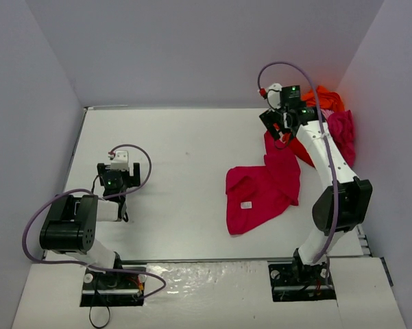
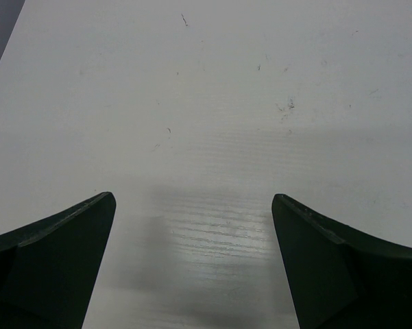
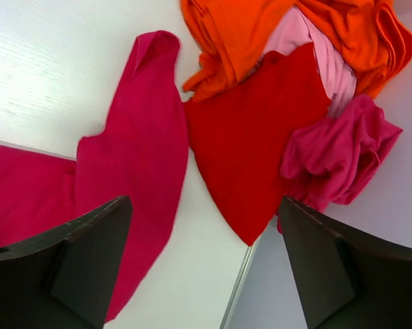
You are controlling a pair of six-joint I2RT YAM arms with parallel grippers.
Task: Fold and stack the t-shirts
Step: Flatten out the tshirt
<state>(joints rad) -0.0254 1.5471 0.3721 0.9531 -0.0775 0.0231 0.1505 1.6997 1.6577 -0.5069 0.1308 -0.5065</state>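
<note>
The crimson shirt (image 1: 264,190) lies rumpled near the surface's (image 1: 178,157) right edge; other shirts (image 3: 260,130) heap at its far right corner. The right gripper (image 3: 202,205) and left gripper (image 2: 192,199) both gape empty. Flattening seems the step in hand: next, grasp the crimson shirt's edge.

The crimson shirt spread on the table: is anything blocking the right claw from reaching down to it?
Nothing visible does. The right claw hangs open above the crimson shirt's upper edge, with only air between them. The red shirt lies right beside that edge, not over it.
</note>
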